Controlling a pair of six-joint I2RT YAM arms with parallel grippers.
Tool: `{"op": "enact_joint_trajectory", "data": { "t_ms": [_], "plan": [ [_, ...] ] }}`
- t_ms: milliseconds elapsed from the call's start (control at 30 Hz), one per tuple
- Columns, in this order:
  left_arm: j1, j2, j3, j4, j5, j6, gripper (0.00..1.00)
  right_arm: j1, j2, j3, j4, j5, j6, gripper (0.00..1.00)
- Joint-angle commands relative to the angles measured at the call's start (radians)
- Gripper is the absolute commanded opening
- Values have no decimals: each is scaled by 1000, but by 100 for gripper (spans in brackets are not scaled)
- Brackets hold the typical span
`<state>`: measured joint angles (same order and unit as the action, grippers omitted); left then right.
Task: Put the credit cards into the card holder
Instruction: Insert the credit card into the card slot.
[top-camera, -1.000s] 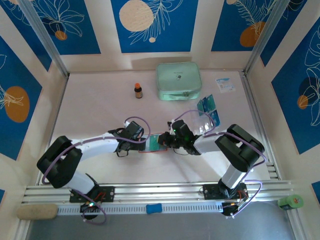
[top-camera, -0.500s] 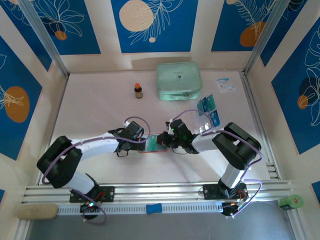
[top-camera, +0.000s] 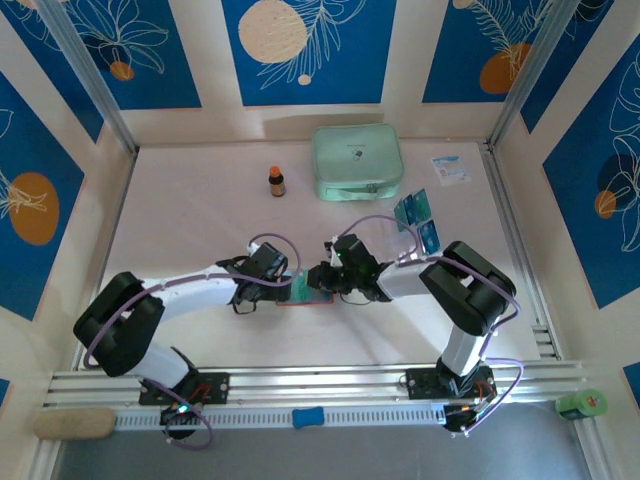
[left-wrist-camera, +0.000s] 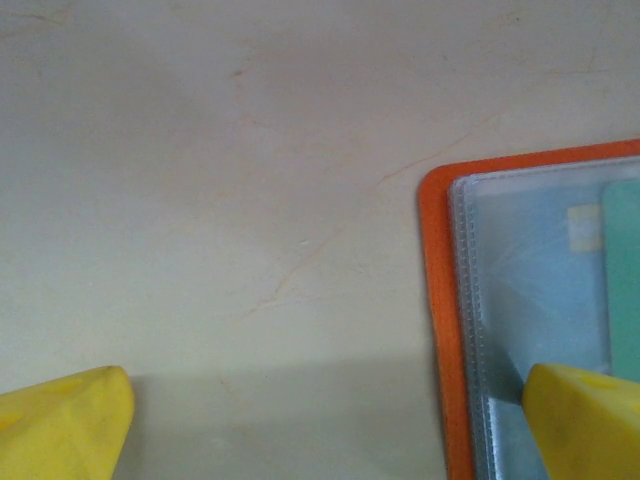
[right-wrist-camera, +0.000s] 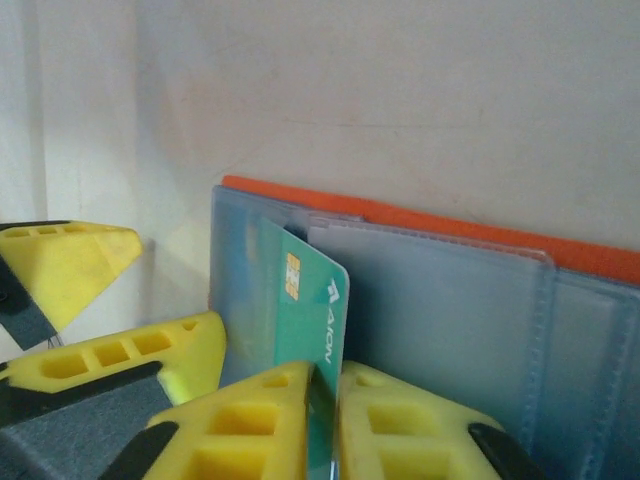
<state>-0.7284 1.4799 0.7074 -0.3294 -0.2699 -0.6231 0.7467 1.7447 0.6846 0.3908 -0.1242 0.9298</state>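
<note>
- Credit card (right-wrist-camera: 310, 300): teal, standing on edge, with its leading edge inside a clear pocket (right-wrist-camera: 440, 320) of the card holder (right-wrist-camera: 450, 225). The chip end is up and most of the card is outside the pocket.
- Right gripper (right-wrist-camera: 328, 382): the yellow fingers sit against both faces of the card's near edge, clamped on it as far as the wrist view shows.
- Key relation: from above, the card holder (top-camera: 312, 290) lies at 9 o'clock from the right gripper (top-camera: 323, 279), touching range. The card's long axis looks to run 12-to-6, along the pocket mouth, so the seating push likely goes toward 9 o'clock.
- Risk, as a judgement: the card is tilted against the pocket mouth, so it could jam or drag the holder unless the holder is pinned.
- Left gripper (left-wrist-camera: 320, 430): jaws wide apart, holding nothing. One fingertip (left-wrist-camera: 585, 420) is over the holder's plastic edge and the other rests off it on bare table. It sits at 9 o'clock of the holder, which suits bracing.
- The holder lies open and flat with its orange border (left-wrist-camera: 435, 300) showing. A card is already behind the plastic.
- Remaining credit cards (top-camera: 417, 212): a loose cluster at about 2 o'clock from the holder. The right arm is the nearer one.
- Table (top-camera: 200, 220): pale, smooth, faintly veined.
- Far side of the table: green zip case (top-camera: 357, 160) at 12 o'clock, small bottle (top-camera: 277, 181) at 11, white slip (top-camera: 450, 168) at 1.
- Blue patterned wall panels (top-camera: 300, 50) surround the cell.
</note>
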Motion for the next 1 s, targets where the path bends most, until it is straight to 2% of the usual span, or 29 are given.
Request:
{"op": "enact_joint_trajectory", "data": {
  "t_ms": [0,100,233,467,567,967],
  "plan": [
    [9,-33,10,-41,-5,-13,100,1,-41,30,-197,-25,-88,24],
    [10,-68,29,-58,-13,-19,100,-10,-108,71,-325,0,-159,30],
    [30,-106,49,-82,-27,-17,100,-18,-149,136,-464,30,-239,30],
    [90,-96,30,-101,-20,-12,100,-6,-85,264,-593,51,-308,11],
    [106,-72,15,-101,-14,-13,100,11,-34,315,-627,52,-328,7],
    [110,18,-3,-83,3,-15,100,41,95,412,-709,86,-353,1]
  ]
}}
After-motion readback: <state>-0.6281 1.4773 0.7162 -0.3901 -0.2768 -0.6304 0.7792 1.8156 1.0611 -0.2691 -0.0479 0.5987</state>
